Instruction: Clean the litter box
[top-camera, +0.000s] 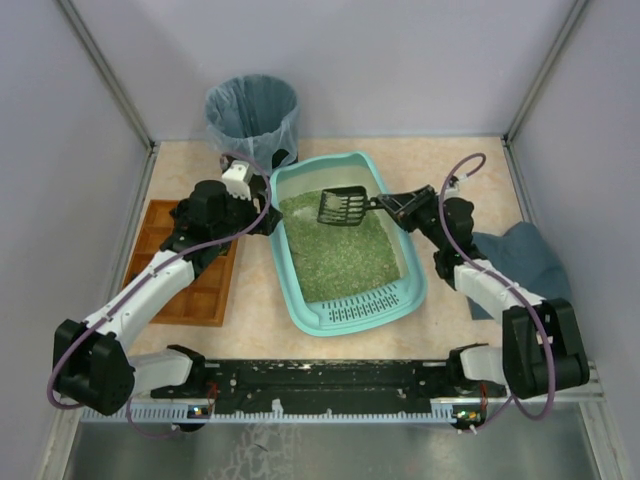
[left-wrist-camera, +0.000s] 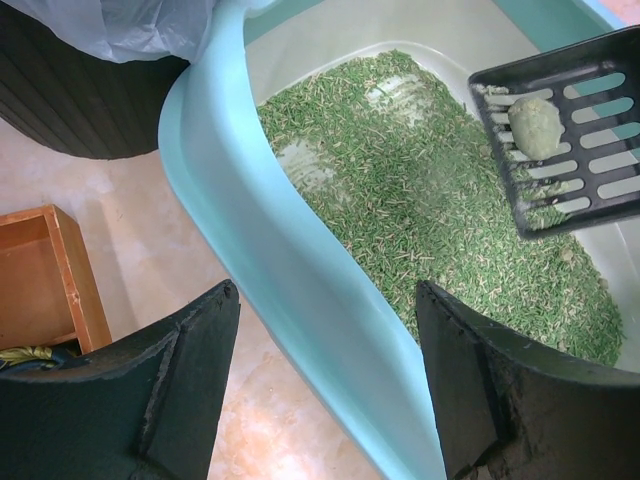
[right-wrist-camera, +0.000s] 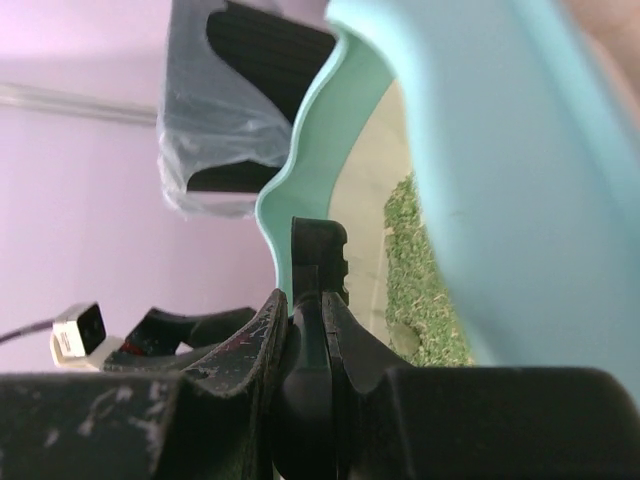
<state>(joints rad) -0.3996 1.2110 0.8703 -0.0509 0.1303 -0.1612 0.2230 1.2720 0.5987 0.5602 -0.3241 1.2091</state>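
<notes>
The teal litter box (top-camera: 345, 315) holds green granular litter (top-camera: 340, 255) in the middle of the table. My right gripper (top-camera: 400, 205) is shut on the handle of a black slotted scoop (top-camera: 343, 206), which hangs above the litter at the box's far end. A pale green clump (left-wrist-camera: 536, 127) rests on the scoop (left-wrist-camera: 575, 130). My left gripper (left-wrist-camera: 325, 290) is open, one finger on each side of the box's left rim (left-wrist-camera: 260, 230), with gaps on both sides. In the right wrist view the fingers (right-wrist-camera: 250, 340) pinch the scoop handle (right-wrist-camera: 318, 255) beside the box wall (right-wrist-camera: 520, 150).
A black bin (top-camera: 252, 115) lined with a blue-grey bag stands behind the box's far left corner. A brown wooden compartment tray (top-camera: 190, 265) lies left of the box under my left arm. A dark teal cloth (top-camera: 525, 255) lies at the right. Walls enclose the table.
</notes>
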